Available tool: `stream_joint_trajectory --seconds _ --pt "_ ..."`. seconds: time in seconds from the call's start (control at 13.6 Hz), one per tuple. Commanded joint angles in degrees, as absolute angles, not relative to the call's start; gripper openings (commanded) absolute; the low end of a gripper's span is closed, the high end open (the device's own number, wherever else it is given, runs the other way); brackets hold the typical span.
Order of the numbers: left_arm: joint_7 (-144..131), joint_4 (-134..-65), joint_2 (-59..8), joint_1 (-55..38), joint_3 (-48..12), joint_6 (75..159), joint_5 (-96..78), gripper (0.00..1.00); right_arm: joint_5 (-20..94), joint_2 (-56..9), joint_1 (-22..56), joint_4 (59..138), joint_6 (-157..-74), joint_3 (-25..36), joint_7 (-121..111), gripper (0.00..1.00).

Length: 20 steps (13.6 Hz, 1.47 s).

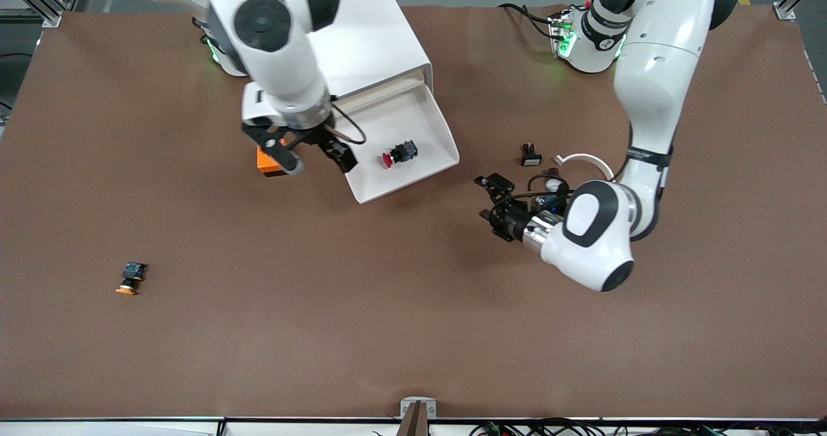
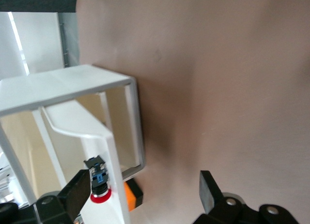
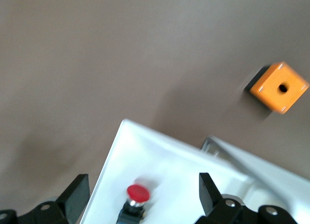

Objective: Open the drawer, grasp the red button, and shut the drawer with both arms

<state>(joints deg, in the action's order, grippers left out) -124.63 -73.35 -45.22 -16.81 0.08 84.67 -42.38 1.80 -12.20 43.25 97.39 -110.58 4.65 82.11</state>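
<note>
Nearest the front camera, toward the right arm's end of the worktop [image 1: 413,332], lies an orange-capped button [image 1: 131,277], well apart from everything else. Farther up, the left gripper [image 1: 486,198] hangs well above bare worktop just clear of the drawer's corner, its fingers spread apart and holding nothing. A small black white-faced button [image 1: 530,155] and a white ring [image 1: 585,162] lie beside that arm, toward its end of the worktop.

The drawer [image 1: 426,165] stands pulled out of the white cabinet [image 1: 381,42], and the button [image 1: 399,153] lies on its side on the drawer's floor, red cap toward the right arm's end of the worktop. The right gripper [image 1: 313,158] hovers over the drawer's edge nearest its own arm, fingers wide apart and empty; an orange block [image 1: 266,163] sits on the worktop just beside the drawer, under that gripper.

The opening step looks done and the grab is in hand. The next move likely calls for the right gripper to shift over the button, descend, and close across its black body without knocking the drawer wall.
</note>
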Motion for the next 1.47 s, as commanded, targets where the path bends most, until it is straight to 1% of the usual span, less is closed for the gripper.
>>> stream_joint_trajectory --seconds 0.0,0.44,0.59,0.81,1.03,1.39 --pt "-121.48 -74.09 -42.72 -14.34 0.0 82.01 -36.15 0.99 2.02 -14.32 46.31 97.03 -113.55 5.54 88.92 1.0" --pt "-110.15 -72.95 -38.24 -14.5 0.09 80.77 -23.58 0.99 2.02 -18.8 50.09 97.12 -115.4 5.54 98.42 1.0" --pt "-101.91 -73.21 -34.91 -14.76 -0.35 80.68 -19.44 0.99 2.02 -19.68 51.06 97.21 -116.19 5.62 101.32 1.0" --pt "-96.25 -73.21 -32.7 -14.77 -0.35 79.19 -17.93 0.99 2.02 -20.74 52.73 97.12 -116.63 5.62 104.4 1.0" --pt "-81.97 -74.09 -29.37 -14.5 -1.05 79.01 -14.16 0.99 2.02 -21.62 53.79 97.03 -116.98 5.62 106.96 1.0" --pt "-68.77 -74.79 -27.25 -14.5 -1.23 79.01 -11.53 1.0 2.46 -23.02 54.67 96.94 -119.0 5.54 108.98 0.99"
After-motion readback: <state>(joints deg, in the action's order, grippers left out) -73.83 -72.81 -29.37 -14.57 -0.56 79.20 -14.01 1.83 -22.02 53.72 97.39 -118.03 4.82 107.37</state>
